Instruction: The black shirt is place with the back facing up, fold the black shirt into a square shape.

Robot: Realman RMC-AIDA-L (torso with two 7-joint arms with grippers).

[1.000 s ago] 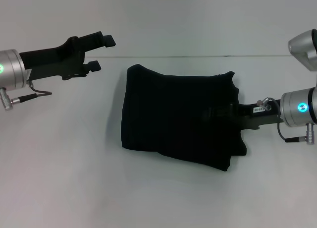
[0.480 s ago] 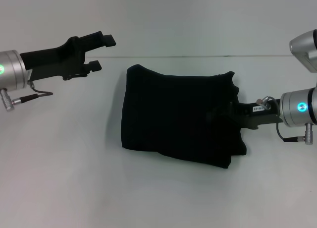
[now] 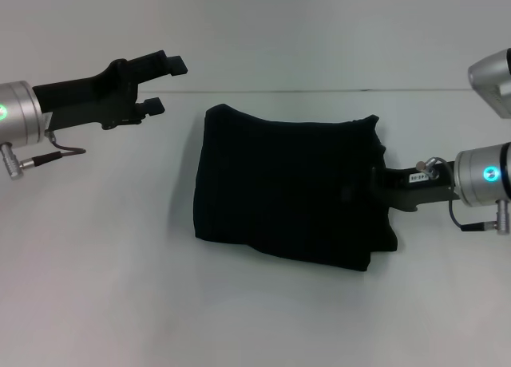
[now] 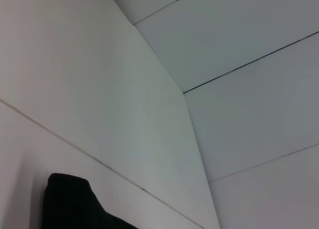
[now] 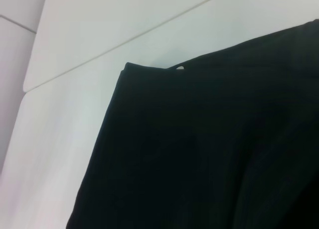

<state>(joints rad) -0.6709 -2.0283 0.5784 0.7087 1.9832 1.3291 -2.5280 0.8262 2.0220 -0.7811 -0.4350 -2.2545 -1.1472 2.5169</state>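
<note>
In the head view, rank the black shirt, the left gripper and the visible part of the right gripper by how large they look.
1. black shirt, largest by far.
2. left gripper, raised and nearer the camera, which may inflate it.
3. right gripper, smallest; its fingers are lost against the shirt, so only its base shows.

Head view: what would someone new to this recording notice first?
The black shirt, already folded into a rough square, lies dark against the white table in the middle. The right gripper reaches in at the shirt's right edge, its tips lost against the fabric. The left gripper hangs open above the table, off the shirt's far left corner and clear of the cloth.
</note>
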